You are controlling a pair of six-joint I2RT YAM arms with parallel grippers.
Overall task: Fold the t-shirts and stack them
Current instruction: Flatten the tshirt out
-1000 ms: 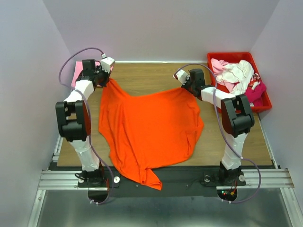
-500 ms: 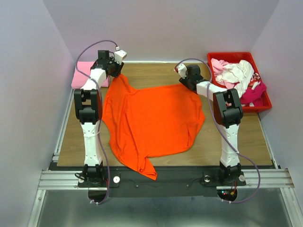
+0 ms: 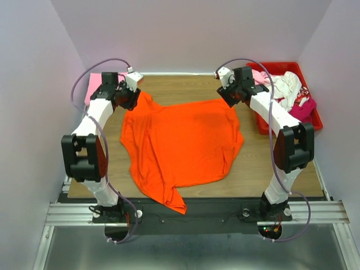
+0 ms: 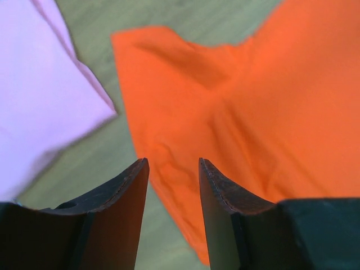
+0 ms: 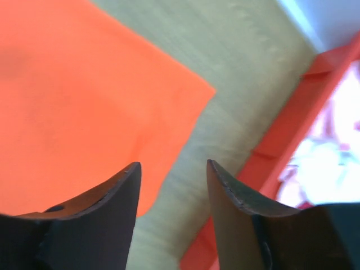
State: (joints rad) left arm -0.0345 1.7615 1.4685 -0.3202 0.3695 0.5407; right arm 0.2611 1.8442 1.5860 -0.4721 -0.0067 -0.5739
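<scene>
The orange t-shirt (image 3: 180, 143) lies spread on the table (image 3: 185, 84). The left gripper (image 4: 171, 163) hangs over its 10 o'clock corner, jaws apart, holding nothing. The right gripper (image 5: 173, 164) hangs over the 1 o'clock corner, also apart and empty. A pink t-shirt (image 3: 94, 84) lies at 10 o'clock, and 1 crate (image 3: 281, 66) with more t-shirts (image 3: 284, 87) sits at 2 o'clock.

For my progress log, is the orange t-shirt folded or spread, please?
Spread: the orange t-shirt lies opened out across the table, not folded.
</scene>
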